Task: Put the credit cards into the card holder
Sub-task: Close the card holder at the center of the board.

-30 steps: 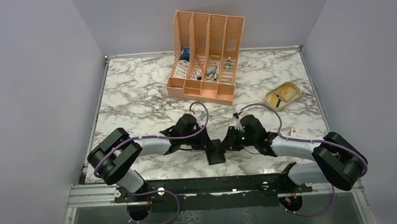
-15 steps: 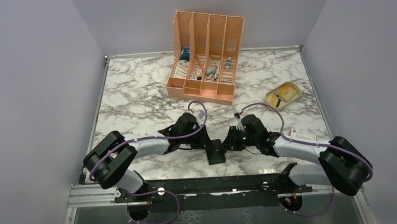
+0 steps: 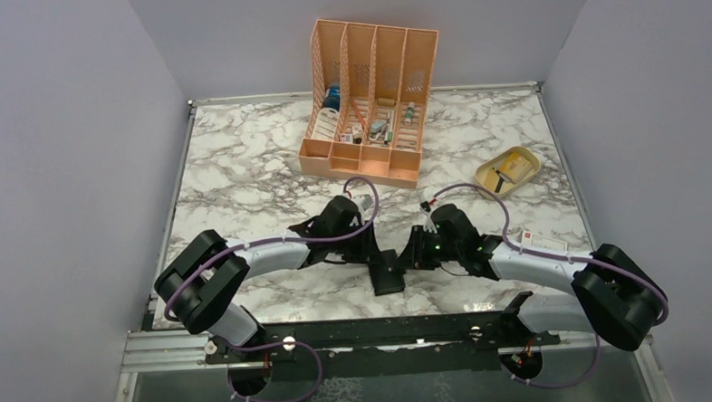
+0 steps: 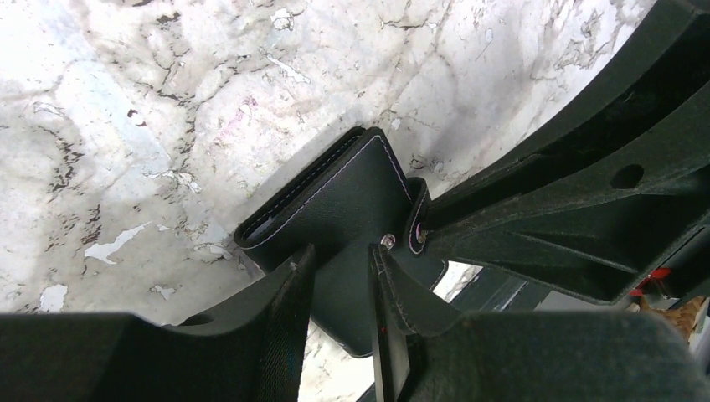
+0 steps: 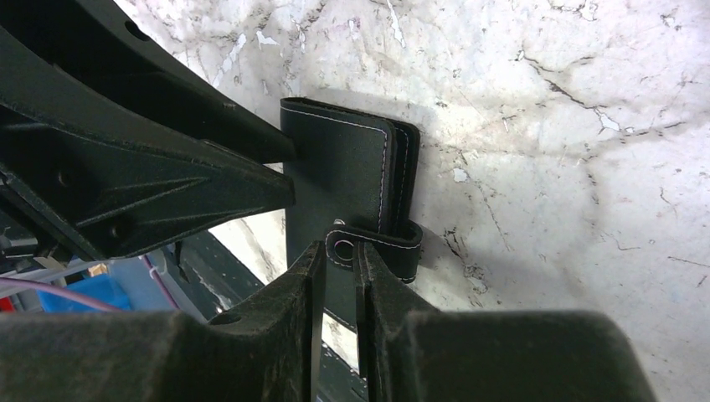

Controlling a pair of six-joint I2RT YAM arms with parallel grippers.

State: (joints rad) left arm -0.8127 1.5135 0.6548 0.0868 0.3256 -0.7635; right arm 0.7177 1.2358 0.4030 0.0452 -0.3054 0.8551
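The card holder is a black wallet with white stitching, folded shut and lying on the marble between my two grippers. In the left wrist view the card holder lies beyond the fingertips of my left gripper, whose jaws stand open with nothing between them. In the right wrist view the snap tab wraps round the card holder. My right gripper has its jaws a narrow slit apart, closed on the tab's ring end. One whitish credit card with red marks lies by my right forearm.
A tall orange slotted organizer with small items stands at the back centre. A beige oval dish sits at the back right. The two grippers almost touch over the wallet, close to the table's near edge.
My left jaws have spread wider and the left forearm has shifted a little. The right jaws eased apart only slightly. The card holder stays in place.
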